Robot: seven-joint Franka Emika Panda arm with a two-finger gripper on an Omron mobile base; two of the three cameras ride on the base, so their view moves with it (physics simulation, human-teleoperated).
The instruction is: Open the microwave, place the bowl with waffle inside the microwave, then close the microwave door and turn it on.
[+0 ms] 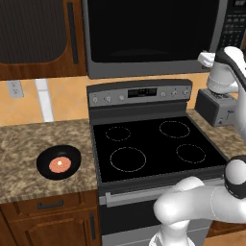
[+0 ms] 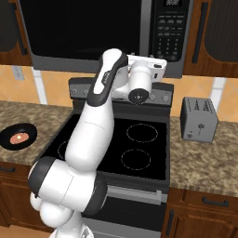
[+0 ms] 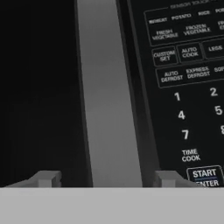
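Hand view: my claw (image 3: pixel 104 179) spread astride the microwave door (image 3: pixel 39 87) handle (image 3: pixel 109 96); closing off-centre, it could slip

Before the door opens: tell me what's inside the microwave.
The microwave door is shut and its dark glass shows only black, so the interior is hidden. The bowl with waffle sits on the counter, left of the stove.

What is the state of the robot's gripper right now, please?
Gripper: open, its two fingertips standing either side of the long grey handle bar of the black microwave door, holding nothing.
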